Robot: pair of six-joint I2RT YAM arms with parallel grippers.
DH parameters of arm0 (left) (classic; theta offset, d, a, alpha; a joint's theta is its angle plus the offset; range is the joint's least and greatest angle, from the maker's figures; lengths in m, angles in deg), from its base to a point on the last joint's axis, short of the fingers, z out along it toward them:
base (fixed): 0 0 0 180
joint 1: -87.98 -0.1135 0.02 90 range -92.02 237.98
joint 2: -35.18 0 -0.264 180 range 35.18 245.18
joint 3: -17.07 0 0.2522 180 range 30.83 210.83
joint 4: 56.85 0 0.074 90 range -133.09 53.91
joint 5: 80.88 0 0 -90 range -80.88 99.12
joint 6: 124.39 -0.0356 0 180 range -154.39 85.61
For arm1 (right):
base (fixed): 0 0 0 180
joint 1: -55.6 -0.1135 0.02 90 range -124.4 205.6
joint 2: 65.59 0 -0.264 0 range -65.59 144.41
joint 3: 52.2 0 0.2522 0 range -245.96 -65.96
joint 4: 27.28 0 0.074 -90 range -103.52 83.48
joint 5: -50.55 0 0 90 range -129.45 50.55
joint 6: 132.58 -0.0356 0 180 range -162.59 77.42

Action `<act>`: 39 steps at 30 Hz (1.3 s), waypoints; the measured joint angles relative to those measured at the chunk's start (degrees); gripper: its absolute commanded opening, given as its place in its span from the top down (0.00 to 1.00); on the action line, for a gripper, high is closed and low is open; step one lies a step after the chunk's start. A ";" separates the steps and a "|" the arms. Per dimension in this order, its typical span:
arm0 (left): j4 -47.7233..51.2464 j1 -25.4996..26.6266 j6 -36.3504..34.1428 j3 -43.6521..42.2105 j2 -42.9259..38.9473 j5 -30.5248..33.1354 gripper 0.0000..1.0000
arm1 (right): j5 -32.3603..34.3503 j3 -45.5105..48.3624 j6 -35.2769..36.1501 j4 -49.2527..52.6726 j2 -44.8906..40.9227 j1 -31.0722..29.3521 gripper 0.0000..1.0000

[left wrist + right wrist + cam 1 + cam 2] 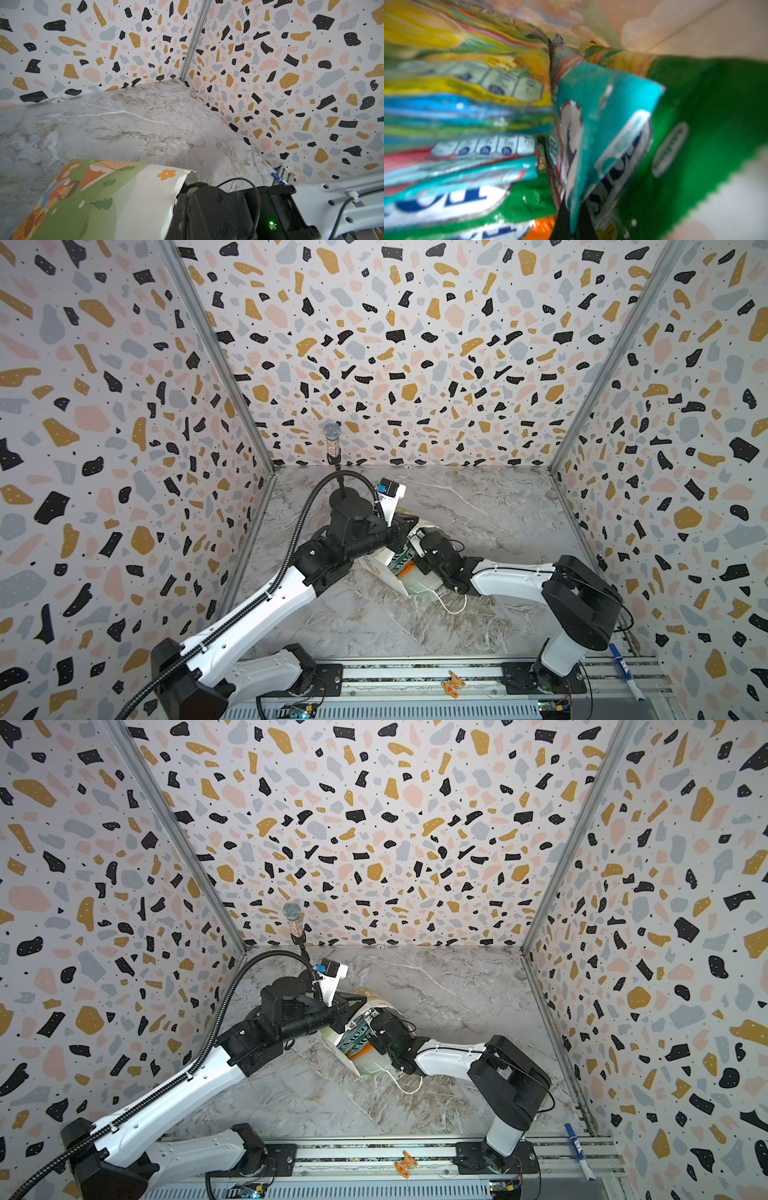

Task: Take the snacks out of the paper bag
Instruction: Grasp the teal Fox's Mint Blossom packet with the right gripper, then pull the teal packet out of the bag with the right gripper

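Closest to me, an orange plastic piece [453, 684] is lying on the front rail [395, 674], with a blue marker [626, 672] off to its right. Beyond them, the paper bag [419, 585] is lying on its side in the middle of the bench [507, 522], its cord handle [451, 605] trailing toward me and snacks [400, 563] showing in its mouth. Inside, the right tool [573, 222] is clenching a teal packet [602, 108] by its edge. Just past it, the left tool [402, 533] is pinching the bag's upper edge. Farthest back, a microphone [332, 443] is standing by the wall.

Open tabletop [498, 510]; snacks [467, 87] crowding paper bag [128, 187]
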 measured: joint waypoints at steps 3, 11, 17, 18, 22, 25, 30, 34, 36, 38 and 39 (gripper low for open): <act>0.00 0.04 0.48 0.00 0.00 2.23 1.00 | -1.73 2.16 -0.81 0.52 -3.10 0.00 1.00; 0.02 0.04 1.99 0.00 0.04 6.75 1.00 | -5.14 6.03 -2.89 2.21 -9.20 0.00 1.00; 0.02 0.07 2.75 0.00 0.26 8.57 1.00 | -7.39 8.57 -4.37 4.28 -14.80 -0.04 1.00; 0.02 0.09 2.78 0.00 0.35 8.81 1.00 | -7.72 8.76 -4.57 4.96 -15.80 -0.04 1.00; -0.02 0.09 2.97 0.00 0.57 9.25 1.00 | -8.39 9.14 -5.18 7.17 -18.93 -0.07 1.00; 0.00 0.09 3.04 0.00 0.68 9.53 1.00 | -8.98 9.46 -5.40 9.20 -21.49 -0.11 1.00; -0.02 0.09 3.19 0.00 0.68 10.08 1.00 | -9.79 9.51 -5.44 12.83 -26.43 -0.33 1.00; -0.07 0.09 3.21 0.00 0.68 10.12 1.00 | -10.23 9.51 -5.42 16.15 -30.62 -0.42 1.00; -0.07 0.09 3.21 -0.02 0.68 10.14 1.00 | -10.36 9.49 -5.42 17.86 -32.39 -0.46 1.00; -0.07 0.09 3.21 -0.02 0.68 10.12 1.00 | -10.45 9.44 -5.42 19.87 -34.49 -0.52 1.00; -0.04 0.09 3.21 -0.02 0.68 10.12 1.00 | -10.54 9.44 -5.42 20.70 -35.47 -0.52 1.00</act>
